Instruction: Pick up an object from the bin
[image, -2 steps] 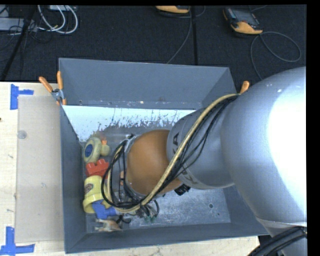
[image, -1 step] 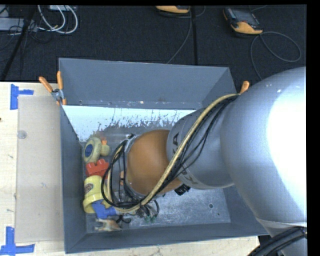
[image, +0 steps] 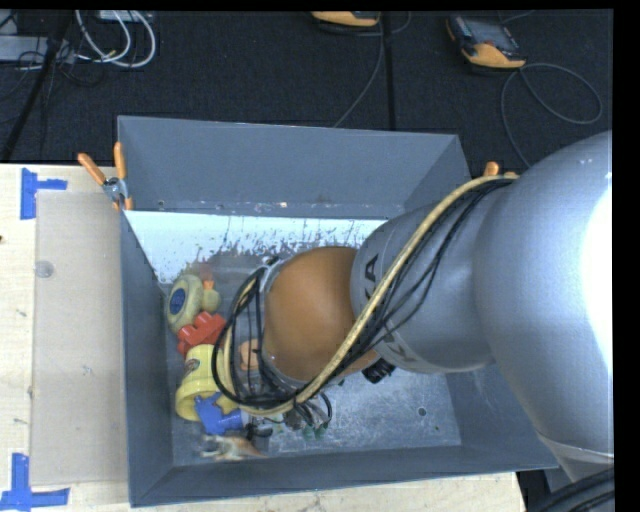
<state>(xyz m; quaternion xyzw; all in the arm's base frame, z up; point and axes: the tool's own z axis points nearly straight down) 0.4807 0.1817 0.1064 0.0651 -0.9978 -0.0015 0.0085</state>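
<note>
Bin (image: 290, 170) holds heaped yellow, red and blue toys (image: 200, 352) beside the gripper (image: 258, 405), whose state is unclear.

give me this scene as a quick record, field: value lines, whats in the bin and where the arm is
container: grey metal bin
arm: silver arm enters from the view's right; its orange cover sits low over the bin's left half
nearest things: yellow cup-like thing; blue piece; red piece
further back: round yellow and blue thing by the left wall
front left corner: small bits
grasp: hidden under the wrist, cannot tell
</note>
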